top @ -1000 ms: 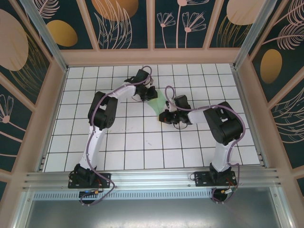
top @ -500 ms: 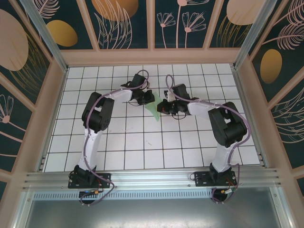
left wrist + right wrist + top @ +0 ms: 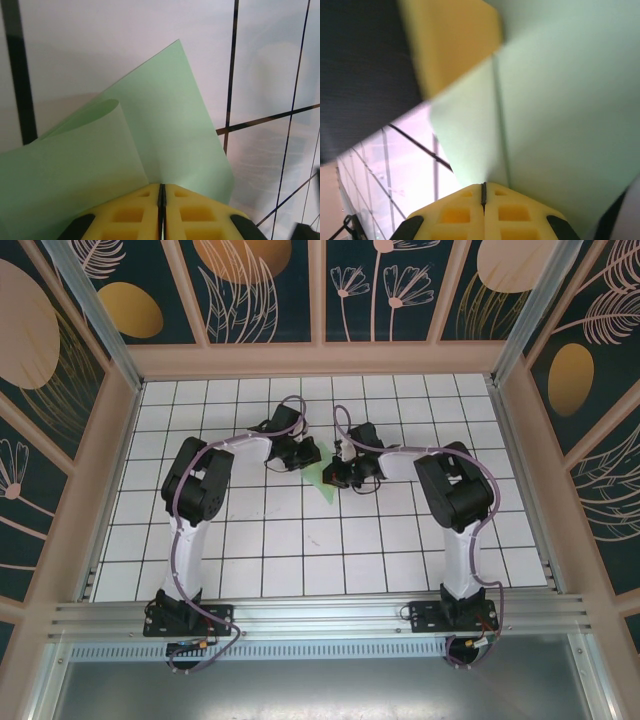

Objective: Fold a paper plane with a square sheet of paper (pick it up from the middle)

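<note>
The square sheet of paper [image 3: 319, 480] is pale green, folded over and curled, and hangs over the middle of the tiled table between both grippers. My left gripper [image 3: 306, 453] is shut on one edge of it. In the left wrist view the paper [image 3: 165, 125] rises out of the closed yellow fingertips [image 3: 135, 212] with a rolled flap on the left. My right gripper [image 3: 336, 472] is shut on the opposite side. In the right wrist view the paper [image 3: 560, 100] spreads up from its closed fingertips [image 3: 515, 212], with a left finger [image 3: 455, 45] behind. The paper plane is not folded yet.
The white grid-tiled table [image 3: 300, 550] lies under both arms. Wooden walls [image 3: 320, 358] enclose it at the back and on both sides. A metal rail [image 3: 320, 615] with the arm bases runs along the near edge. Purple cables [image 3: 345, 425] loop above the wrists.
Both grippers have drawn closer together near the table's middle, the right one moving left and back. The paper between them has bunched and now hangs lower toward the front.
</note>
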